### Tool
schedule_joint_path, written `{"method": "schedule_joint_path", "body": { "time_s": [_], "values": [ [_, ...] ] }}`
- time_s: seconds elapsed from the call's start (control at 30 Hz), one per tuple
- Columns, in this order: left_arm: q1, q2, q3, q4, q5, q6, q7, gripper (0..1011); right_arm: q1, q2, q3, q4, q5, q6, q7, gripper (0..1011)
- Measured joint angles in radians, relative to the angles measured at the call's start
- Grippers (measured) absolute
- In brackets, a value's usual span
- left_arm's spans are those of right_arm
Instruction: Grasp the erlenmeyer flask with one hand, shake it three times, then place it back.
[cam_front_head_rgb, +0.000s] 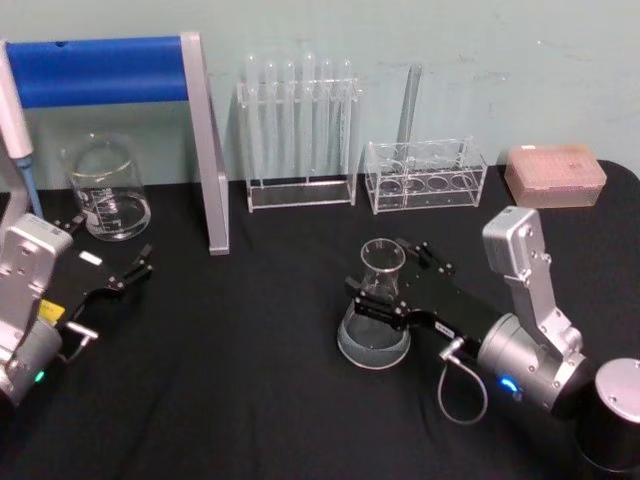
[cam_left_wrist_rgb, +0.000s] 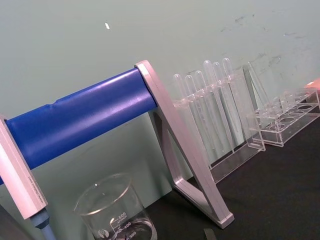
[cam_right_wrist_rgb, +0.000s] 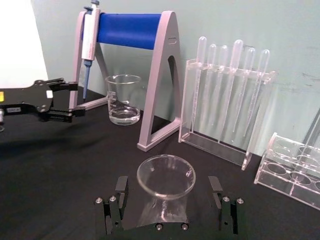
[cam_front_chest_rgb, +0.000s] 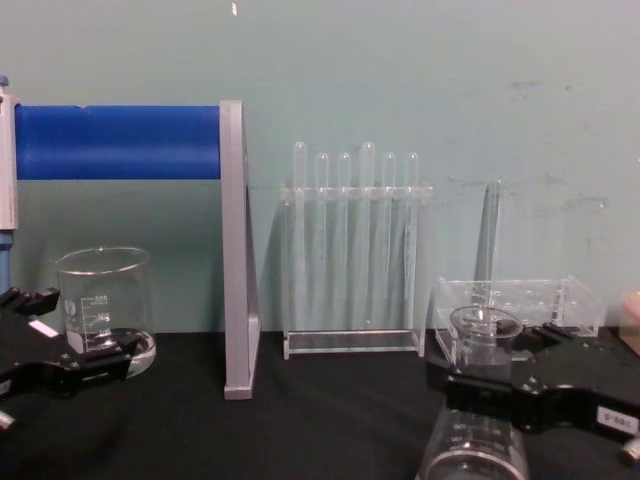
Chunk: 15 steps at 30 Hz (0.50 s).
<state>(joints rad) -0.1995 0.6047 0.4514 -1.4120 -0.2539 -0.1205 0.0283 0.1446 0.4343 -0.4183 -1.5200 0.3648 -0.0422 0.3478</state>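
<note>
1. Right claw (cam_front_head_rgb: 383, 272) is out low over the black table (cam_front_head_rgb: 260, 390), and the erlenmeyer flask (cam_front_head_rgb: 372, 338) stands upright right inside its reach, with its wide base flat on the table.
2. The 2 flat jaws are spread, 1 on each side of the flask's narrow neck. In the right wrist view, the right claw (cam_right_wrist_rgb: 168, 195) shows a gap between each jaw and the glass.
3. In the chest view, the flared rim of the flask (cam_front_chest_rgb: 478, 440) pokes up just above the right claw (cam_front_chest_rgb: 482, 382), and the cone widens out below it.
4. Past the right claw's tips, toward the wall, sits a low clear rack (cam_front_head_rgb: 425, 178) with 1 tall tube standing in it.
5. Beyond and to this claw's left is the test tube rack (cam_front_head_rgb: 298, 135), with its row of thin tubes upright. Beyond and to its right lies a pink tip box (cam_front_head_rgb: 555, 175).
6. The left claw (cam_front_head_rgb: 112, 250) hangs low over the table, well apart from the flask, and its jaws are spread too.
7. A straight-sided beaker (cam_front_head_rgb: 107, 190) stands just beyond the left claw. The pipette stand (cam_front_head_rgb: 100, 70) with its blue bar rises behind that, and a pipette (cam_right_wrist_rgb: 87, 40) hangs from its far end.
</note>
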Motion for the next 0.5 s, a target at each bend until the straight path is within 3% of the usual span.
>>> {"method": "schedule_joint_path", "body": {
  "time_s": [0.27, 0.5],
  "values": [
    [0.000, 0.000, 0.000, 0.000, 0.000, 0.000, 0.000, 1001, 0.015, -0.033, 0.015, 0.021, -0.016, 0.011, -0.002, 1000],
    [0.000, 0.000, 0.000, 0.000, 0.000, 0.000, 0.000, 1001, 0.015, -0.033, 0.015, 0.021, -0.017, 0.011, -0.002, 1000]
  ]
}}
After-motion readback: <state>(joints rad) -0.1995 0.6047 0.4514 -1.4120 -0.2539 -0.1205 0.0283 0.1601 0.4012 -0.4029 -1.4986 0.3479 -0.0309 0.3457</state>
